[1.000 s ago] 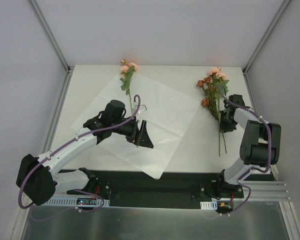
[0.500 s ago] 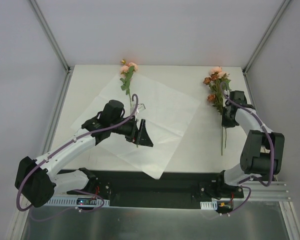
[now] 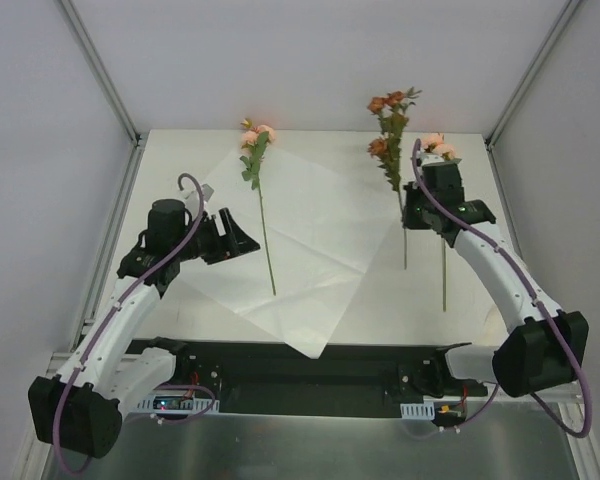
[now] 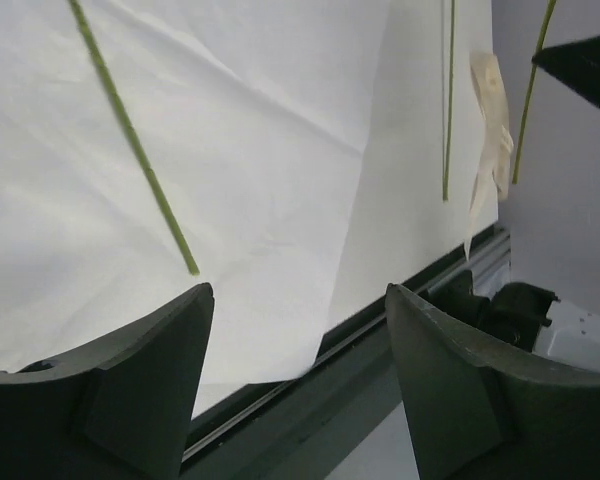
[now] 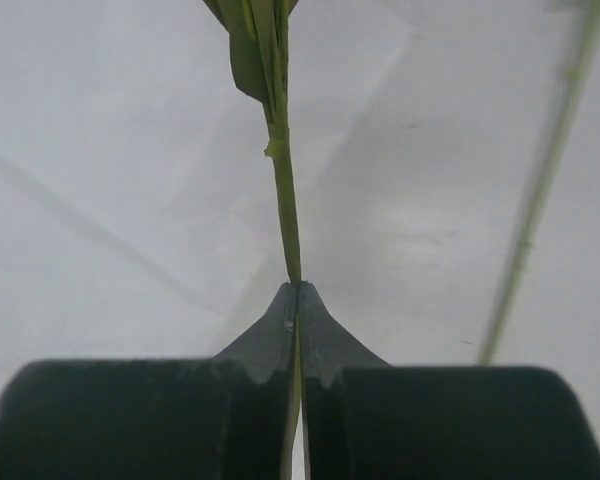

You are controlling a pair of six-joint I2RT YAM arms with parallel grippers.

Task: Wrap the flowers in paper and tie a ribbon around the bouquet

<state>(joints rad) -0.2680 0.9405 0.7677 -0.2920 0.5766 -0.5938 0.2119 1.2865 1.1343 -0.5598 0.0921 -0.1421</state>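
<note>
We see the paper [image 3: 320, 230] spread as a diamond on the white worktop [image 3: 175, 165], its nearest corner overhanging the near edge. A single pink-headed stem [image 3: 259, 190] lies on the paper's left half, with its blooms at the far corner. The left jaws sit just left of that stem, parted, with nothing between them. The right jaws are pinched on the stalk of a rust-orange spray [image 3: 388, 135] by the paper's right corner. A third stem [image 3: 444, 280], pink-topped, lies on bare worktop further right, partly hidden by the right arm [image 3: 500, 270].
</note>
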